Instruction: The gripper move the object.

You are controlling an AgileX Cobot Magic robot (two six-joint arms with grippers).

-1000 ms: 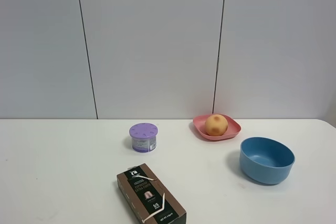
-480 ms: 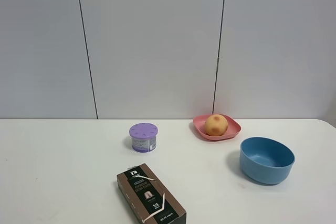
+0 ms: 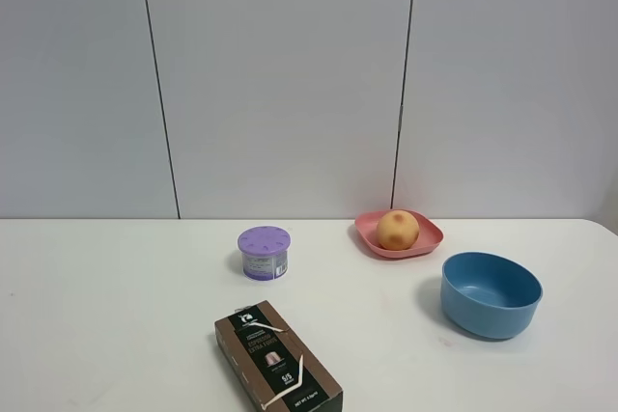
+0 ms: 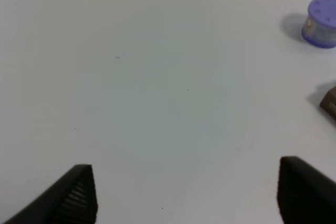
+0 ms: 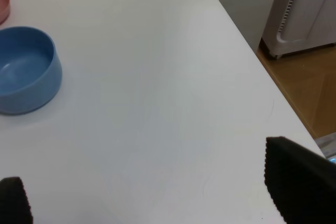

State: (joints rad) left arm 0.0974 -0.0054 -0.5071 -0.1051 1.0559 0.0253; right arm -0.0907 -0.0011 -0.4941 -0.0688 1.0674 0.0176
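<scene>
The yellow-orange spotted object (image 3: 397, 230) lies in a pink plate (image 3: 426, 241) at the back of the white table. Neither arm shows in the exterior high view. In the left wrist view my left gripper (image 4: 186, 195) is open and empty over bare table, its black fingertips (image 4: 76, 195) far apart. In the right wrist view my right gripper (image 5: 152, 192) is open and empty near the table's right edge, both fingertips (image 5: 296, 179) in view. The object is far from both grippers.
A purple lidded cup (image 3: 264, 252) stands left of the plate and also shows in the left wrist view (image 4: 320, 23). A brown box (image 3: 278, 359) lies at the front centre. A blue bowl (image 3: 490, 293) sits at the right and shows in the right wrist view (image 5: 23, 69). Wood floor (image 5: 307, 85) lies beyond the table edge.
</scene>
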